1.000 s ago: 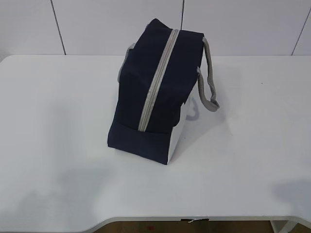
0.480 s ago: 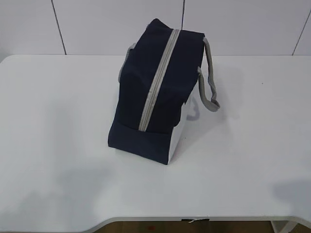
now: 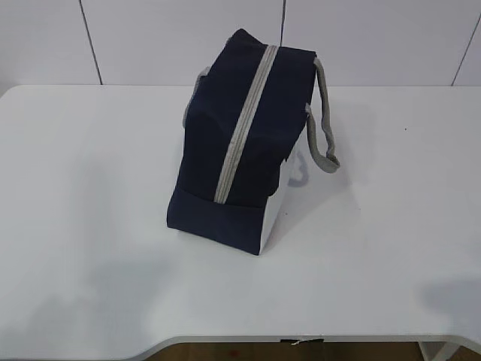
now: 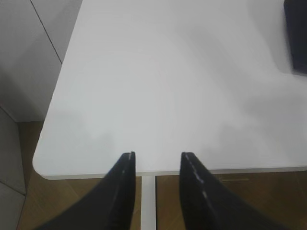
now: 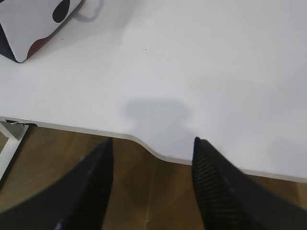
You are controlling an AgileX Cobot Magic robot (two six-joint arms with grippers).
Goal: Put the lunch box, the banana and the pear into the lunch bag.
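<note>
Matt navy cloth lunch bag [image 3: 244,143] on a smooth white table [image 3: 90,188].

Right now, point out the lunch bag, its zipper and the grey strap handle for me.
lunch bag [image 3: 207,214]: exterior view, on the navy end panel nearest the camera.
zipper [image 3: 242,128]: exterior view, midway along the grey strip.
strap handle [image 3: 325,113]: exterior view, on the loop hanging at the bag's right side.

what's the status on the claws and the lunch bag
Left claw open, empty, at table edge. Right claw open, empty. Lunch bag zipped shut, centre table. No lunch box, banana or pear in sight.
</note>
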